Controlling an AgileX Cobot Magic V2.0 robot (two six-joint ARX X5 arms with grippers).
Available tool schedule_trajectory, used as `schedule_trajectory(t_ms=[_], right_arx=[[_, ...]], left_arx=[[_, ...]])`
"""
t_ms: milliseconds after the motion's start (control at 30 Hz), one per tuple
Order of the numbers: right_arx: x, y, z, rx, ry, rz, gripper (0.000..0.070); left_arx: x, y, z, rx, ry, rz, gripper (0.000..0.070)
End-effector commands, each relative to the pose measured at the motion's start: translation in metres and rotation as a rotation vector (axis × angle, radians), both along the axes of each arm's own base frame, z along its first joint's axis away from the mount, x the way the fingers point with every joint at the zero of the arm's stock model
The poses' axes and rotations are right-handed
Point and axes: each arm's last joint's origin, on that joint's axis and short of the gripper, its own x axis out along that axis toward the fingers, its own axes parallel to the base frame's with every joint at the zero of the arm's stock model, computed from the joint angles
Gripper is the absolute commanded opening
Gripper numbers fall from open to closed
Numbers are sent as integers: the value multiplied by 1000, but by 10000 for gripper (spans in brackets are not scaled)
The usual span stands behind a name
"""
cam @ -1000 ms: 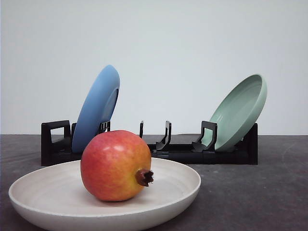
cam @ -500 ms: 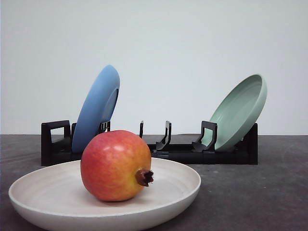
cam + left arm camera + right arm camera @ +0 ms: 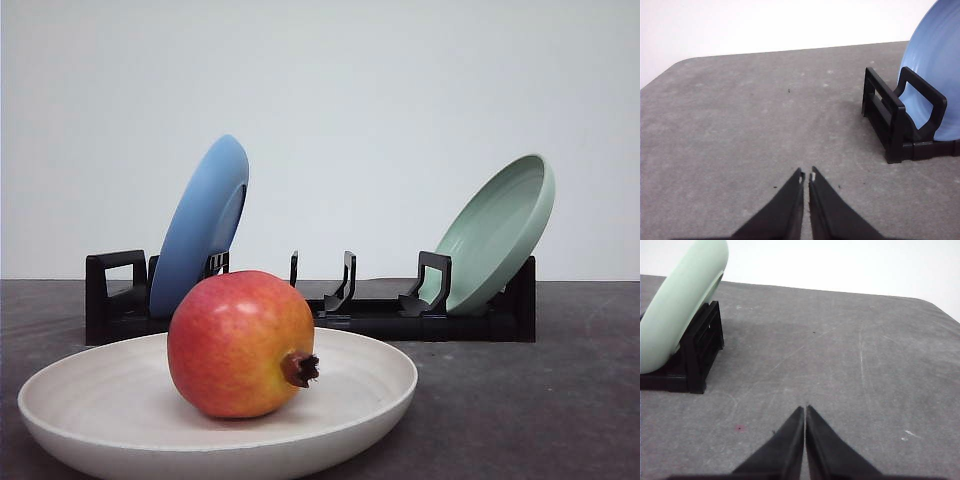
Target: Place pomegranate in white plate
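- pomegranate (image 3: 241, 344) sits inside white plate (image 3: 95, 400), crown stub facing right, at table's (image 3: 520, 400) near edge
- black rack (image 3: 370, 318) behind: blue plate (image 3: 200, 225) at its left end, green plate (image 3: 497, 232) at right
- left gripper (image 3: 806, 177) fingers together, empty, over bare table
- right gripper (image 3: 805, 410) likewise pinched closed, empty

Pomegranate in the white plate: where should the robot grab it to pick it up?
Probably from above, fingers closing across the pomegranate's widest round middle. It sits in the white plate, whose raised rim hinders a low side approach, and its crown stub points right, so avoid pinching there.
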Motion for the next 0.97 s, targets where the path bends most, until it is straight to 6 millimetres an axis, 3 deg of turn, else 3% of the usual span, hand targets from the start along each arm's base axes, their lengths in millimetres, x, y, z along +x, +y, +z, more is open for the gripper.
schedule_trajectory(t_ms=[0,933], right_arx=[[0,0,0,10,-11,-7,0],[0,0,0,10,-11,-7,0]], left_arx=[[0,0,-4,4,10,1,0],[0,0,-4,4,10,1,0]])
